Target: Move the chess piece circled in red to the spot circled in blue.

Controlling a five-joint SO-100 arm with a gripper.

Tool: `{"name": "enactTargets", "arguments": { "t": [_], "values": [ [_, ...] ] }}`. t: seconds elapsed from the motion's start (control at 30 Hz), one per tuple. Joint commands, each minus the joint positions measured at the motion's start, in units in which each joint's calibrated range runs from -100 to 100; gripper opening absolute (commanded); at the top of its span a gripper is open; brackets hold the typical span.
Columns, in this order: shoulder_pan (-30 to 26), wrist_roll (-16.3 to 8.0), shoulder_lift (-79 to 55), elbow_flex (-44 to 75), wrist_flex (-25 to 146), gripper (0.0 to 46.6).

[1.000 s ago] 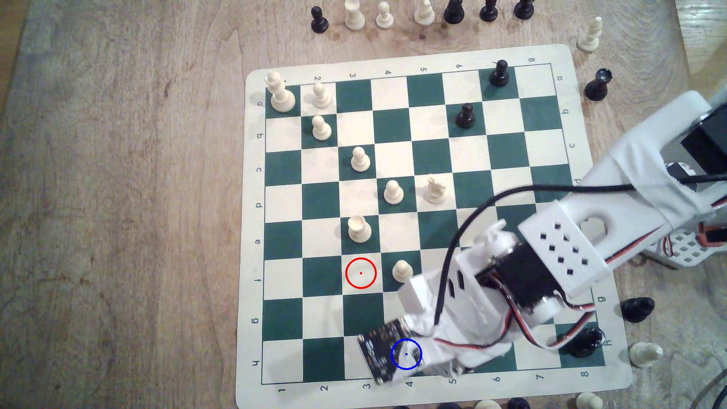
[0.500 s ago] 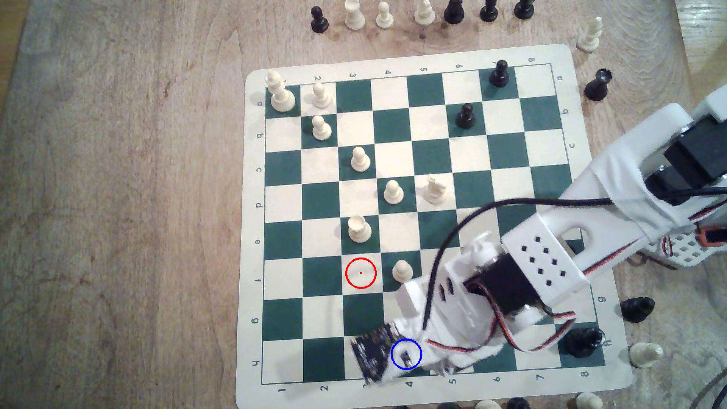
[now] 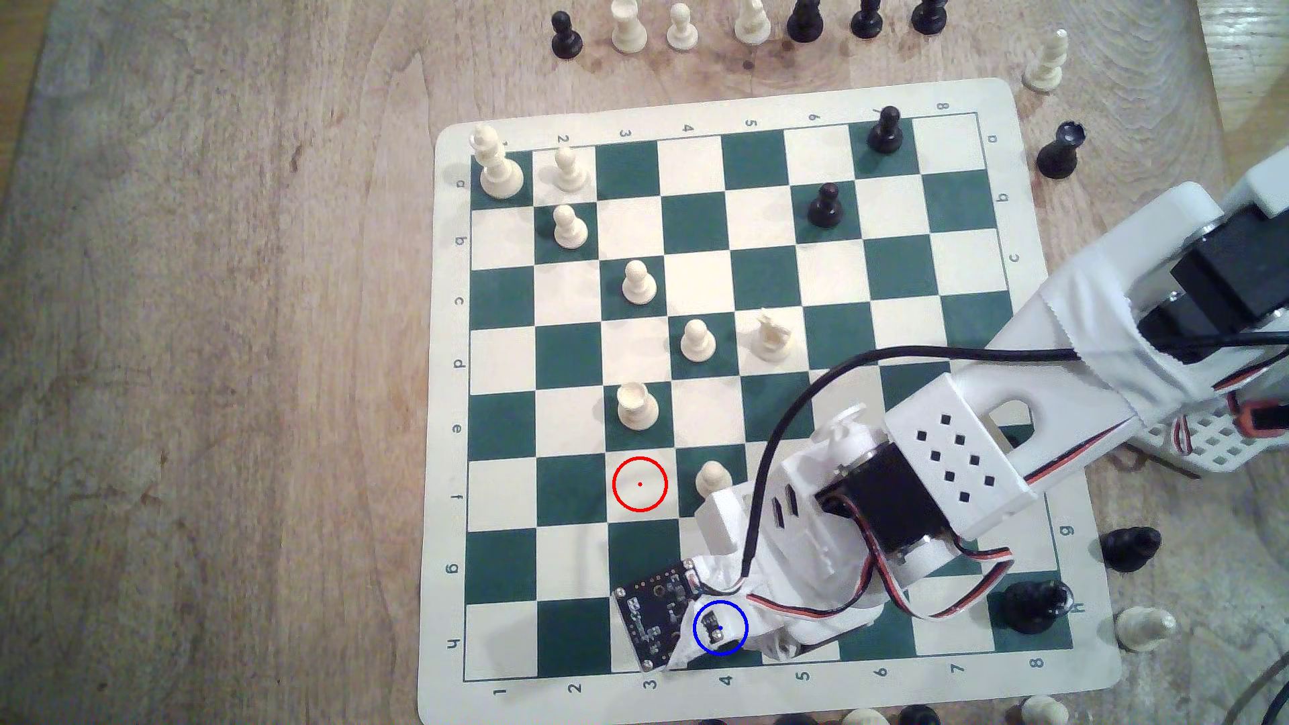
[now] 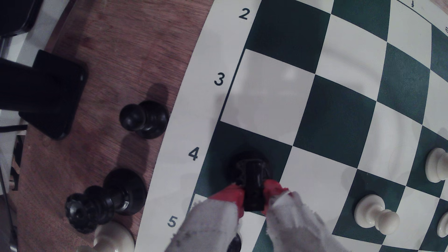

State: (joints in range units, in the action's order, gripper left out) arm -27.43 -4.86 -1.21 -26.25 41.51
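Over the last second the arm has slid a little toward the exterior view's left and settled: the wrist's circuit board, blurred half a second ago, is now sharp, so the motion looks to have stopped. The gripper (image 4: 253,193) is pinching the chess piece (image 4: 251,169) between its red-tipped fingers (image 4: 230,193), and in the wrist view the piece's round base sits low over the dark green square beside the border numeral 4. That square is the spot (image 3: 720,628), marked by the blue ring in the exterior view (the arm covers most of it there). The red-ringed cream square (image 3: 639,484) stands bare. My reading: the carry is done and the piece is at or nearly on its target; whether the base actually touches the board (image 3: 446,390) I cannot tell. Releasing cleanly remains
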Motion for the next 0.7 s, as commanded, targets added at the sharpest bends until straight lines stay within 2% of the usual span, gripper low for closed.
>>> {"name": "enactTargets", "arguments": {
  "t": [0.0,0.03,0.07,0.13,0.3,0.53,0.67],
  "values": [
    [0.4,-0.4,0.2,4.9,1.2,4.0],
    [0.4,-0.4,0.4,4.9,1.6,5.3],
    [0.5,-0.2,0.9,5.1,2.5,9.7],
    [0.7,-0.2,1.7,5.1,2.8,13.8],
    [1.4,-0.4,7.1,4.5,4.3,18.9],
    [3.5,-0.5,16.2,4.9,9.3,19.7],
    [4.8,-0.7,22.8,-0.9,9.8,19.9]
  ]
}}
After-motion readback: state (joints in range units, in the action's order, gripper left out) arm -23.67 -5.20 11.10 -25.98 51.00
